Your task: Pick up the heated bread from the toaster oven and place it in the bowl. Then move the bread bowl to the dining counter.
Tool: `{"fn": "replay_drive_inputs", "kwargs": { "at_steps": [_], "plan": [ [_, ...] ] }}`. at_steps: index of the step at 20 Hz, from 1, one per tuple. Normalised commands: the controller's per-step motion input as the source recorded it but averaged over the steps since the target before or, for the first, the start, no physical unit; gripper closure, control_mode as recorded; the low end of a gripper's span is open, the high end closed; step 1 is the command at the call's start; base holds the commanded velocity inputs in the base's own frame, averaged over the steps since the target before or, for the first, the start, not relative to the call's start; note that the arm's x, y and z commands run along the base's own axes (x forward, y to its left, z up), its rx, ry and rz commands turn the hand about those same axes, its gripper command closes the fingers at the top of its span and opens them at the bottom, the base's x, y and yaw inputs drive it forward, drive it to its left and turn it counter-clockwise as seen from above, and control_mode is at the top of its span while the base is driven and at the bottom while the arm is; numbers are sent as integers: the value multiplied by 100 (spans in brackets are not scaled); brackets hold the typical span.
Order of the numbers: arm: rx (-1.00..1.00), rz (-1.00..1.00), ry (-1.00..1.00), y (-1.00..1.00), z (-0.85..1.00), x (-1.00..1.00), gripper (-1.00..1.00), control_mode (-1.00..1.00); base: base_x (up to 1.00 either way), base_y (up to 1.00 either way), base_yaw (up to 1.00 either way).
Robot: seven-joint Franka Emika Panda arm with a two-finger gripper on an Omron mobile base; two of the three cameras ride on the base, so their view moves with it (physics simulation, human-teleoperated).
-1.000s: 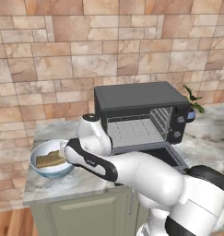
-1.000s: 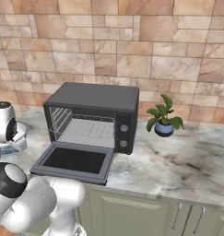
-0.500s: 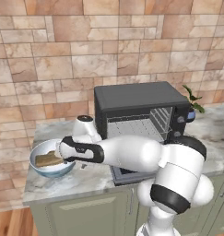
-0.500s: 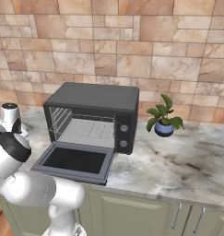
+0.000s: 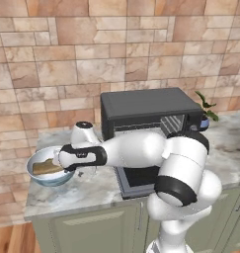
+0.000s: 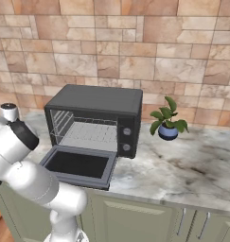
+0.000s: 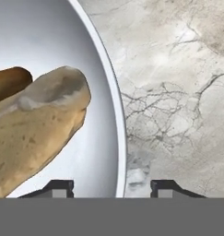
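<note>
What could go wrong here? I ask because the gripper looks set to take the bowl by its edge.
The gripper has one finger on each side of the bowl rim; a thin-edge pinch may slip or tip when lifted. The long loaf could roll out. The bowl is near the counter front edge.

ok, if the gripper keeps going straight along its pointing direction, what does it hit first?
Most likely the bowl's rim: the gripper straddles it, one finger inside the bowl, the other over the countertop. Depth is unclear.

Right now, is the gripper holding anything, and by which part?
Nothing is held yet. The gripper is open, its fingertips straddling the bowl rim, one inside, one outside over the counter, not closed on it.
</note>
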Motion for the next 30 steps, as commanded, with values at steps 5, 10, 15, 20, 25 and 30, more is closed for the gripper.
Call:
{"fn": "replay_drive_inputs", "kwargs": {
  "at_steps": [5, 10, 15, 20, 25, 30],
  "plan": [
    [0, 0, 0, 0, 0, 0, 100, -100, 0, 0, 0],
    [0, -2, -3, -13, 0, -18, 100, -100, 0, 0, 0],
    [2, -9, -6, -53, 6, -50, 100, -100, 0, 0, 0],
    [5, -10, -12, -56, 62, -72, 100, -100, 0, 0, 0],
    [1, -12, -19, -51, 97, -68, 100, -100, 0, 0, 0],
    [1, -9, -25, -48, 100, -74, 100, -100, 0, 0, 0]
  ]
}}
